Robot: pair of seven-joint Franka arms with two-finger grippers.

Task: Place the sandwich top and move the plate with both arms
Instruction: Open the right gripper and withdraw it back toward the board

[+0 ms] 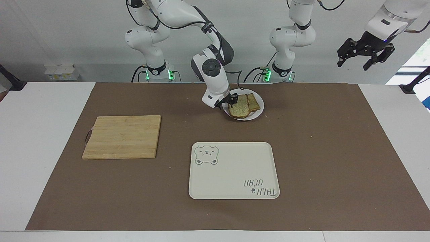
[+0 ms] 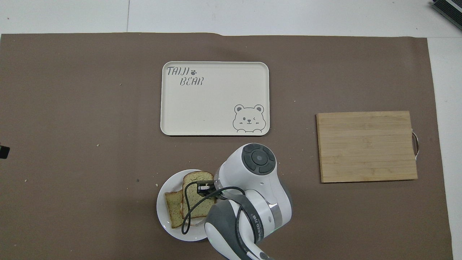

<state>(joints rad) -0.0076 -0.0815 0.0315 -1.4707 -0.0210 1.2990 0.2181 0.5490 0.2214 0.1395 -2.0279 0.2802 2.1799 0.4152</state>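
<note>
The white plate (image 1: 260, 110) (image 2: 163, 213) sits close to the robots, midway between the two arm bases. On it the sandwich top (image 1: 240, 109) (image 2: 198, 177), a pale speckled slice with a dark crust, lies flat over a smaller toasted slice (image 1: 254, 102) (image 2: 173, 211). My right gripper (image 1: 227, 100) (image 2: 204, 188) hovers low at the plate's edge toward the right arm's end, open, its fingers spread by the slice's crust. Its arm hides part of the plate from above. My left gripper (image 1: 365, 55) waits high in the air past the left arm's end of the mat, open and holding nothing.
A cream tray (image 1: 233, 171) (image 2: 214, 97) with a bear drawing lies farther from the robots than the plate. A wooden cutting board (image 1: 122, 136) (image 2: 366, 146) rests toward the right arm's end. Crumbs dot the brown mat.
</note>
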